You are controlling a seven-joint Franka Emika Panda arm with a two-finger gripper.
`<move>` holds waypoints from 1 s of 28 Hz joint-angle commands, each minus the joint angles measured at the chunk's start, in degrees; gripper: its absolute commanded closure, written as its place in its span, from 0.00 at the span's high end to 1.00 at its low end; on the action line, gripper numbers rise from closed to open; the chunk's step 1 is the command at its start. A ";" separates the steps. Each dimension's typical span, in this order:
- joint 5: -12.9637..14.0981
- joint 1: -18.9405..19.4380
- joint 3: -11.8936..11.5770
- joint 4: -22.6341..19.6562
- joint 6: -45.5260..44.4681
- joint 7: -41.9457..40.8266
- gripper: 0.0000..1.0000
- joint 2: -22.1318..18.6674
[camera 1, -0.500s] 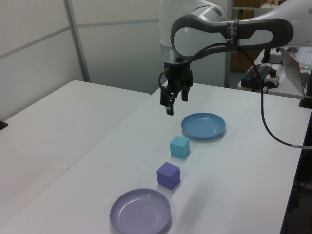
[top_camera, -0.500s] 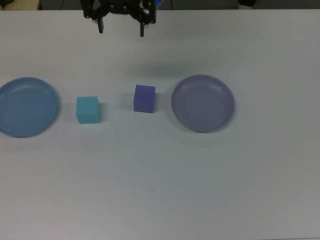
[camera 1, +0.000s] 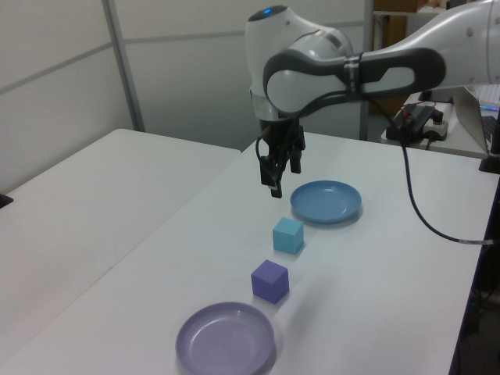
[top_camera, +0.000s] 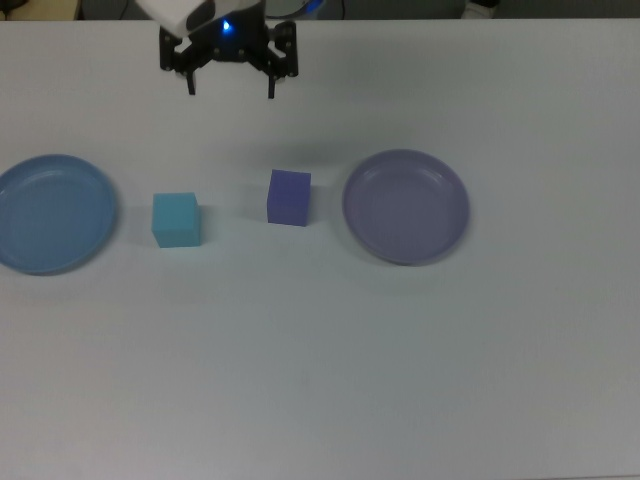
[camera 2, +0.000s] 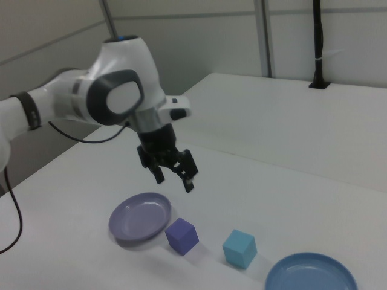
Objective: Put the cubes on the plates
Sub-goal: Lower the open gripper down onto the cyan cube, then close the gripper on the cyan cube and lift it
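Still bare — both plates [top_camera: 406,205], cubes [top_camera: 289,196] outside

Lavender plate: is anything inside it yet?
Nothing; the lavender plate shows a bare interior in all three views. The purple cube sits on the table beside it, apart from its rim. No part of the dish is covered.

Below me on the plain white tabletop [top_camera: 320,380]: one light cyan matte foam cube [top_camera: 176,219], one purple-blue matte foam cube [top_camera: 289,196], both solid-coloured, unpatterned. Round shallow light blue plate [top_camera: 50,213] and round shallow pale lavender plate [top_camera: 406,205], each a single flat colour. My black two-finger gripper [top_camera: 230,88] hangs from my glossy white arm with dark grey joint bands [camera 1: 351,66], a small blue light glowing on top.
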 commanded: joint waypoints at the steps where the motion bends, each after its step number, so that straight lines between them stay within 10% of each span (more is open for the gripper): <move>1: -0.81 -1.32 -0.19 -0.65 5.73 -2.04 1.00 3.84; 13: -8.62 -2.36 -2.03 -2.23 20.58 5.60 1.00 16.76; 28: -9.85 -2.99 -5.37 -5.57 23.58 5.61 1.00 17.47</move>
